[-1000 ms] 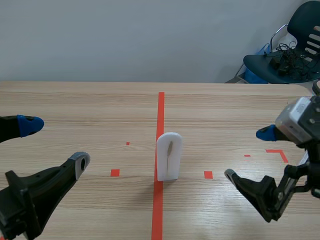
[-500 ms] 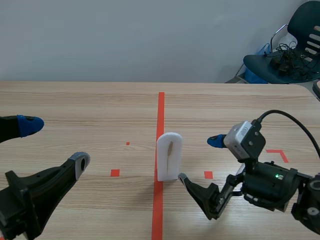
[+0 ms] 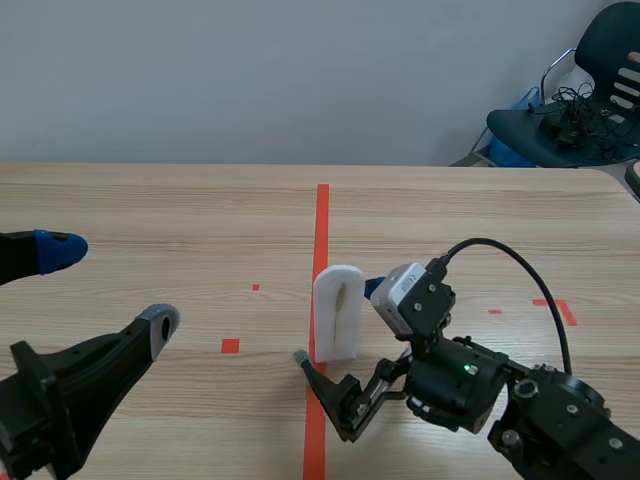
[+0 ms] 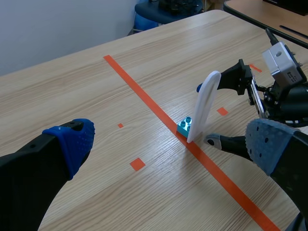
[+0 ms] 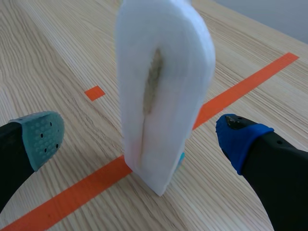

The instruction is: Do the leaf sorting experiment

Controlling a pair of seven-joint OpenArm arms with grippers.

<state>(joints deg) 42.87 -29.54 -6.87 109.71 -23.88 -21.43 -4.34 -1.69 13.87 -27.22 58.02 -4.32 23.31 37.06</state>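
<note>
Since a second ago my right gripper [image 3: 338,322] has swept in from the table's right side to the centre, while my left gripper [image 3: 110,286] has kept its place at the near left.

Wooden table [image 3: 150,200]: bare surface lies left of the centre and beyond it. The far edge runs before a plain wall [image 3: 250,80]. A dark chair [image 3: 580,110] carrying cables stands past the far right corner.

Orange tape line [image 3: 322,215]: runs down the middle, away from me.

Right gripper: fingers spread wide and straddling the white foam holder [image 5: 159,96]. The grey-green pad is on one side and the blue pad on the other. The right wrist view shows a gap on each side, so neither pad touches.

Left gripper: fingers spread wide, holding nothing, well apart from the holder.

Holder: stands upright on the tape line at mid-table. Its long axis is vertical, with the rounded end up and the flat end down. The broad slotted face is turned toward me.

Small blue brick [image 4: 184,126]: sits at the holder's foot, touching it.

Leaf [image 5: 153,79]: a thin brownish sliver in the holder's slot, lying lengthwise along the vertical axis.
</note>
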